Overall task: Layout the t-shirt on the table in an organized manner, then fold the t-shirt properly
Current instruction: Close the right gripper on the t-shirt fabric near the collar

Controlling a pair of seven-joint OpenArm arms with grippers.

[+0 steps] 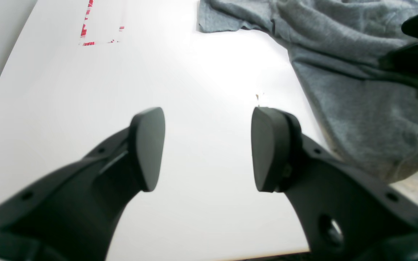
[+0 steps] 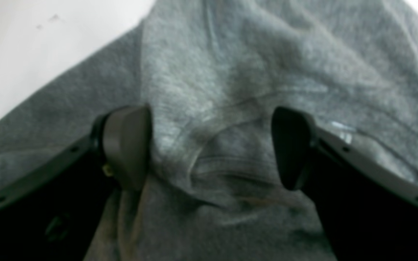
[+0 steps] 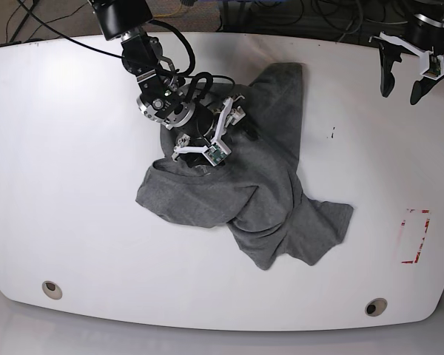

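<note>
The dark grey t-shirt lies crumpled in the middle of the white table, with one part stretched toward the far edge. My right gripper is above the shirt's upper left part. In the right wrist view it is open, and its fingers appear on either side of a raised fold of the shirt. My left gripper is open and empty over bare table at the far right. The shirt lies off to its side in the left wrist view.
Red tape marks sit near the right edge and show in the left wrist view. Two grommet holes lie along the front edge. A small black speck is right of the shirt. Cables run behind the table's far edge.
</note>
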